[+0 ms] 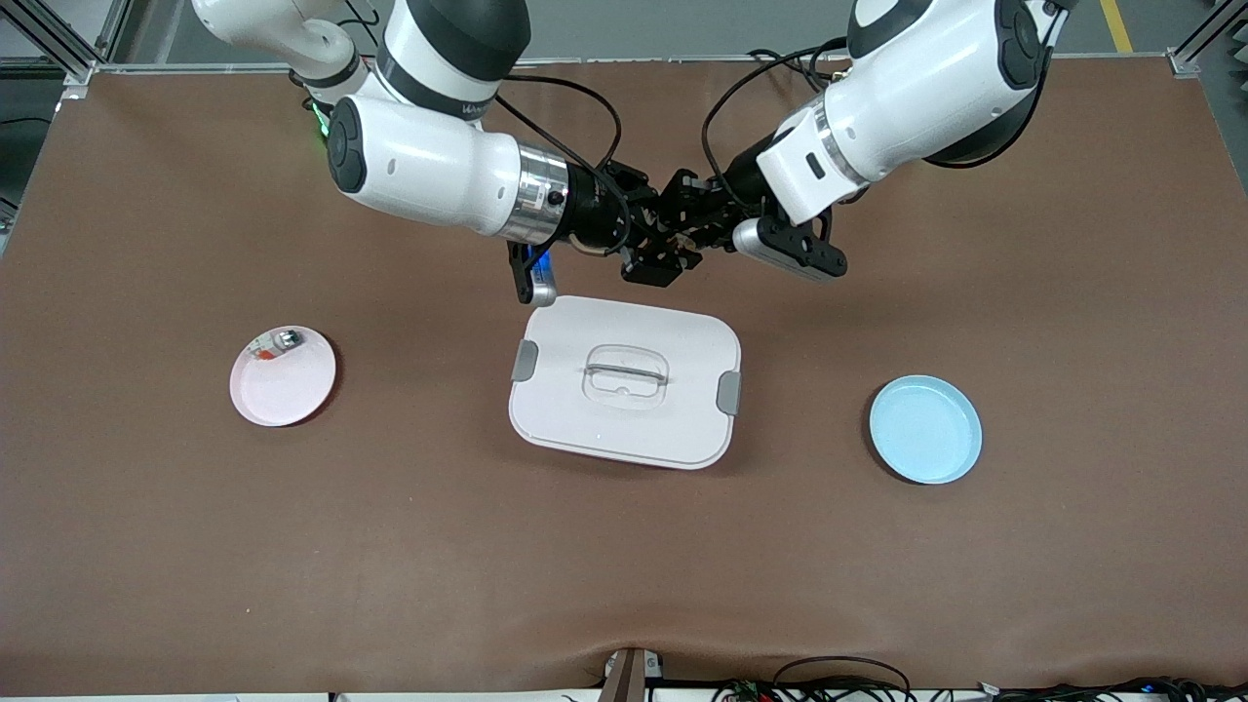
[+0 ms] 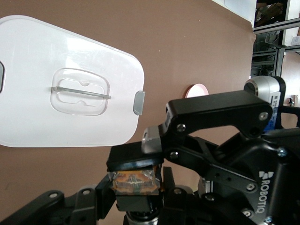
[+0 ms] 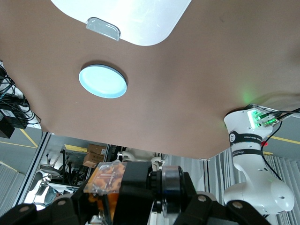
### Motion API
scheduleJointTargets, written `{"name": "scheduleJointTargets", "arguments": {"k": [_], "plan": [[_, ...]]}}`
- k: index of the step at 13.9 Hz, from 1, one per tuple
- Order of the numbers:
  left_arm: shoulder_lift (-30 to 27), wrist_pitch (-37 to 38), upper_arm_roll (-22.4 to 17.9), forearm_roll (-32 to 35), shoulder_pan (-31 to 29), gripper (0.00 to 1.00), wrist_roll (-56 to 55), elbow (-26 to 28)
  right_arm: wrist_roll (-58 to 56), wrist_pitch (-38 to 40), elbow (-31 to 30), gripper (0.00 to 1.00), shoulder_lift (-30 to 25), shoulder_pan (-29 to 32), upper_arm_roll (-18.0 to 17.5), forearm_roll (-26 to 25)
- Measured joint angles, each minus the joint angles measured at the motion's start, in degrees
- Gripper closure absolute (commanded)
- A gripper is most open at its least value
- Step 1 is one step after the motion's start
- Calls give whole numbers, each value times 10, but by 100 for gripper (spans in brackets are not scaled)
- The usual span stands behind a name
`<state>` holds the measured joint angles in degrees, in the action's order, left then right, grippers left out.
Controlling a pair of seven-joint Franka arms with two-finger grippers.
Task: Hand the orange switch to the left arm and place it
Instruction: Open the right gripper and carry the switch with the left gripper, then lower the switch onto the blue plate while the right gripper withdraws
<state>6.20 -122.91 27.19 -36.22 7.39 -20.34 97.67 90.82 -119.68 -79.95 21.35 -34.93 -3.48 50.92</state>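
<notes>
Robot lab: aluminium frame (image 1: 58, 44), floor tape (image 1: 1116, 24)

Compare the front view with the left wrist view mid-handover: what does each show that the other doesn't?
Only the front view shows the blue plate toward the left arm's end of the table, the small silver-green item on the pink plate, and both arms meeting above the table beside the box.

Only the left wrist view shows the orange switch close up, clamped between black gripper fingers.

Both share the box with its clear lid handle, a grey side clip and the pink plate.
</notes>
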Motion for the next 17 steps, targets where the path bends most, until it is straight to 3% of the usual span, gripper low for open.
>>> {"name": "scheduleJointTargets", "arguments": {"k": [1,10,13,17], "plan": [[0,0,0,1,0,100,1,0,0,-1,0,0,0,0,0,0],[17,9,-5,165,-30,100,10,3,0,8,7,0,0,9,9,0],[29,30,-6,229,-64,100,38,5,-32,66,12,0,-4,40,13,0],[54,69,-7,311,-115,100,165,10,-148,197,15,0,-27,103,19,-9]]}}
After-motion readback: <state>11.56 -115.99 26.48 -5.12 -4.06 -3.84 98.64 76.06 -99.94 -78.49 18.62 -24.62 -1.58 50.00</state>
